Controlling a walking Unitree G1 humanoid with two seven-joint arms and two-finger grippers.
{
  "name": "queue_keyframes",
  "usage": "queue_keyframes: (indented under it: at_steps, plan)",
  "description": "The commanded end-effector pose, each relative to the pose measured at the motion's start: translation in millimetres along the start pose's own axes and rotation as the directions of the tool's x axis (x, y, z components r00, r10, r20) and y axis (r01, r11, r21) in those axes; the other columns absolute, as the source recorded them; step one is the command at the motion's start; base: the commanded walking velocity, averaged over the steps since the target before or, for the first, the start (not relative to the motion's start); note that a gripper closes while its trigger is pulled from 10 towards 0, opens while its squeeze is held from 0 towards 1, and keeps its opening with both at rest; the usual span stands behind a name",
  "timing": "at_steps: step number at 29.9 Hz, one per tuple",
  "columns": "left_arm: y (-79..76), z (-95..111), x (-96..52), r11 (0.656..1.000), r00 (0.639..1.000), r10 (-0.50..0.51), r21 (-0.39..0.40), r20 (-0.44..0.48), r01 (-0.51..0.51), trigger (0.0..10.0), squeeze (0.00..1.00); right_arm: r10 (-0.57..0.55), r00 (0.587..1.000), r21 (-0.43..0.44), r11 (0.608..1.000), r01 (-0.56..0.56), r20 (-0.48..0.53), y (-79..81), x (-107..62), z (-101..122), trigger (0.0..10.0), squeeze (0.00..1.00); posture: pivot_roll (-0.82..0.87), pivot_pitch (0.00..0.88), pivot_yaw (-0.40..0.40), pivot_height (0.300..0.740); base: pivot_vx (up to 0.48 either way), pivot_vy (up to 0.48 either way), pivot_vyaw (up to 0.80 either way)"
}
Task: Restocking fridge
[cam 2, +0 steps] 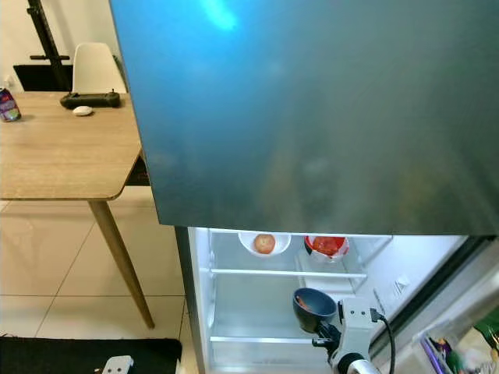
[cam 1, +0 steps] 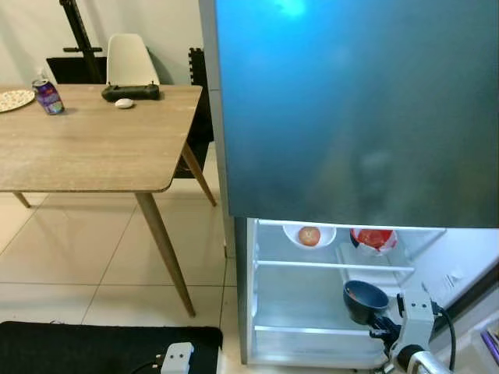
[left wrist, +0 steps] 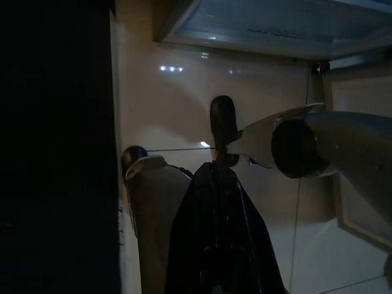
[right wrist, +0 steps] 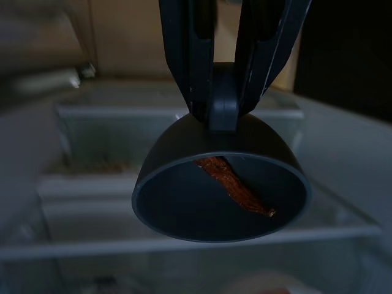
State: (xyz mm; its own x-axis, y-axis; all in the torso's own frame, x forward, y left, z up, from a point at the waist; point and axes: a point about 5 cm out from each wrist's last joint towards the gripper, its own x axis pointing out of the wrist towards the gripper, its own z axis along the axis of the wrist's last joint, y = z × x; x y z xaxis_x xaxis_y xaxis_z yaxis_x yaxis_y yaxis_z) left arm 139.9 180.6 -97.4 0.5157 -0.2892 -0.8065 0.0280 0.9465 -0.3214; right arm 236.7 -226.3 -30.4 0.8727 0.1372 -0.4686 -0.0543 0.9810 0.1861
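The fridge's lower compartment (cam 1: 296, 304) stands open and lit. My right gripper (cam 1: 382, 323) is shut on the handle of a dark blue bowl (cam 1: 365, 300), which hangs just above the lower glass shelf at the right. In the right wrist view the fingers (right wrist: 190, 73) pinch the bowl (right wrist: 220, 196), and a red-brown strip of food (right wrist: 236, 184) lies inside it. On the upper shelf sit a white bowl with a round red-orange fruit (cam 1: 309, 235) and a red-lidded container (cam 1: 374, 238). My left gripper (left wrist: 215, 168) hangs idle over the floor, its fingers together.
A large blue-grey upper fridge door (cam 1: 351, 109) overhangs the compartment. The lower door (cam 1: 468, 304) is swung open at the right. A wooden table (cam 1: 93, 148) at the left carries a can (cam 1: 48, 97). A white chair (cam 1: 131, 58) stands behind it. A black mat (cam 1: 78, 347) lies near my feet.
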Motion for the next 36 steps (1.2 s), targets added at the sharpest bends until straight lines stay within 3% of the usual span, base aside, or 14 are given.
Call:
queue_keyframes:
  at_steps: [1,6,8,11,15,16,18,21,25,26,29,32,35,36]
  plan:
    - [0.0,-1.8,-0.2,1.000,1.000,0.004,0.001,-0.006,-0.004,10.0,0.00,0.020,0.997,0.003,1.000,-0.020,0.076,-1.1,4.1,16.6,10.0,0.00,-0.09,0.000,-0.025,0.740,0.000,0.000,0.00]
    - [0.7,1.4,0.1,1.000,1.000,0.011,0.012,0.007,-0.012,10.0,0.00,0.157,0.981,0.003,0.987,-0.158,0.113,12.4,9.8,26.3,10.0,0.00,-0.09,0.000,-0.023,0.740,0.000,0.000,0.00]
    - [0.1,6.2,0.8,1.000,1.000,0.008,0.020,0.030,-0.008,10.0,0.00,0.266,0.954,0.001,0.963,-0.269,0.141,21.1,11.5,32.6,10.0,0.00,-0.08,0.000,-0.023,0.740,0.000,0.000,0.00]
    - [-0.1,10.5,1.4,1.000,0.999,0.008,0.022,0.050,-0.009,10.0,0.00,0.333,0.930,-0.003,0.941,-0.337,0.157,25.3,11.6,37.0,10.0,0.00,-0.08,0.000,-0.023,0.740,0.000,0.000,0.00]
    - [-3.8,22.6,3.7,0.999,0.995,-0.019,0.043,0.100,0.014,10.0,0.00,0.520,0.836,-0.038,0.852,-0.522,0.176,33.5,7.7,48.4,10.0,0.00,-0.08,0.000,-0.022,0.740,0.000,0.000,0.00]
    - [-3.8,22.6,3.7,0.999,0.995,-0.019,0.043,0.100,0.014,10.0,0.00,0.520,0.836,-0.038,0.852,-0.522,0.176,33.5,7.7,48.4,10.0,0.00,-0.08,0.000,-0.022,0.740,0.000,0.000,0.00]
    - [-6.5,29.0,5.1,0.998,0.992,-0.037,0.057,0.122,0.030,10.0,0.00,0.598,0.786,-0.072,0.801,-0.595,0.159,36.2,3.6,51.8,10.0,0.00,-0.08,0.000,-0.022,0.740,0.000,0.000,0.00]
    - [-10.0,37.4,6.2,0.995,0.986,-0.068,0.078,0.154,0.057,10.0,0.00,0.646,0.753,-0.112,0.764,-0.636,0.128,38.0,0.4,54.9,10.0,0.00,-0.08,0.000,-0.022,0.740,0.000,0.000,0.00]
    - [-13.8,51.0,6.4,0.987,0.971,-0.121,0.128,0.208,0.095,10.0,0.00,0.662,0.736,-0.132,0.750,-0.649,0.140,36.9,-1.8,64.2,10.0,0.00,-0.08,0.000,-0.022,0.740,0.000,0.000,0.00]
    - [-18.4,60.3,6.2,0.969,0.957,-0.176,0.213,0.230,0.127,10.0,0.00,0.677,0.714,-0.139,0.736,-0.663,0.179,35.7,-4.8,74.6,10.0,0.00,-0.08,0.000,-0.024,0.740,0.000,0.000,0.00]
    - [-20.3,63.0,6.1,0.959,0.953,-0.196,0.250,0.231,0.137,10.0,0.00,0.682,0.705,-0.146,0.731,-0.667,0.195,34.9,-6.0,79.0,10.0,0.00,-0.08,0.000,-0.024,0.740,0.000,0.000,0.00]
    - [-28.6,70.2,6.9,0.908,0.941,-0.262,0.384,0.213,0.166,10.0,0.00,0.634,0.723,-0.156,0.771,-0.617,0.273,29.1,-4.7,99.2,10.0,0.00,-0.08,0.000,-0.020,0.740,0.000,0.000,0.00]
    - [-31.8,71.7,7.3,0.889,0.937,-0.284,0.423,0.203,0.177,10.0,0.00,0.621,0.729,-0.155,0.782,-0.604,0.287,27.8,-4.7,104.7,10.0,0.00,-0.08,0.000,-0.020,0.740,0.000,0.000,0.00]
    - [-36.0,73.4,7.8,0.864,0.931,-0.312,0.466,0.192,0.193,10.0,0.00,0.617,0.735,-0.165,0.785,-0.597,0.281,27.6,-4.7,107.9,10.0,0.00,-0.08,0.000,-0.018,0.740,0.000,0.000,0.00]
